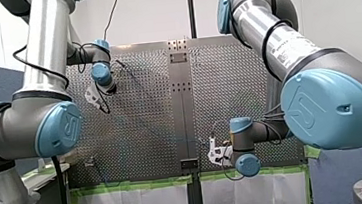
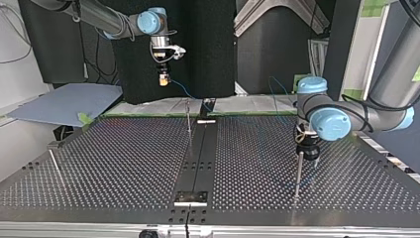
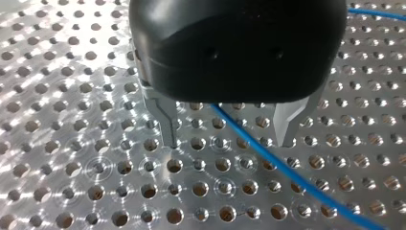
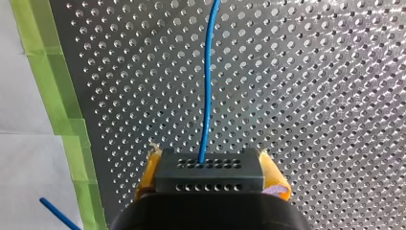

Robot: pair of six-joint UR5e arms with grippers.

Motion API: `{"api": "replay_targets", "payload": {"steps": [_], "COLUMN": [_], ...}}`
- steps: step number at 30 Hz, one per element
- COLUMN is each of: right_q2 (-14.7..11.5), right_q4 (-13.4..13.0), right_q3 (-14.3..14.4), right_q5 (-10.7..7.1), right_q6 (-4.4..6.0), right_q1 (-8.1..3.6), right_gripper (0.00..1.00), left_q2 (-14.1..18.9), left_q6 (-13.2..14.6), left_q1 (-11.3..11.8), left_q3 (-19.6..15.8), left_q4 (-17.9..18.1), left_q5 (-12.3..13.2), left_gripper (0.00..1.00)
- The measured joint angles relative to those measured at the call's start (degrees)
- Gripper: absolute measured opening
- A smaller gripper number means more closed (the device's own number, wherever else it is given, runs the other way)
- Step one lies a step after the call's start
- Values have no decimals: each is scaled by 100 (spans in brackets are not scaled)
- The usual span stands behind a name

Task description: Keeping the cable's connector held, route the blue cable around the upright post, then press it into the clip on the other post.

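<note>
My right gripper (image 4: 209,184) is shut on a black connector block (image 4: 209,170), its yellow pads on either side. The blue cable (image 4: 206,96) leaves the block and runs ahead over the perforated table. In the top view my right gripper (image 2: 162,79) hangs high at the back left, with the cable (image 2: 184,90) trailing from it. My left gripper (image 3: 229,141) stands open just above the table, and the cable (image 3: 258,151) passes slantwise between its metal fingers (image 3: 167,124) without being pinched. In the top view my left gripper (image 2: 307,151) is right beside a thin upright post (image 2: 298,173).
A second thin post (image 2: 188,121) stands near the table's middle strip. A third rod (image 2: 55,166) leans at the top view's left. Green tape (image 4: 57,96) edges the perforated table (image 2: 124,163). A blue-grey board (image 2: 64,104) lies off the table's far left corner.
</note>
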Motion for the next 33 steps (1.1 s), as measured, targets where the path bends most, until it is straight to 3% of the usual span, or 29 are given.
{"api": "replay_targets", "payload": {"steps": [11, 22, 27, 33], "right_q2": [-1, -2, -2, -4], "right_q4": [-13, -23, -29, -31], "right_q3": [0, 0, 0, -1], "right_q5": [-23, -70, -75, -75], "right_q6": [1, 9, 10, 10], "right_q1": [-2, -2, -4, -15], "right_gripper": [0, 0, 0, 0], "left_q2": [0, 15, 93, 419], "left_q6": [-592, -1089, -1150, -1183], "left_q1": [48, 216, 245, 210], "left_q3": [-58, -400, -413, -434], "left_q4": [51, 531, 636, 572], "left_q5": [16, 127, 148, 294], "left_gripper": [100, 100, 100, 100]}}
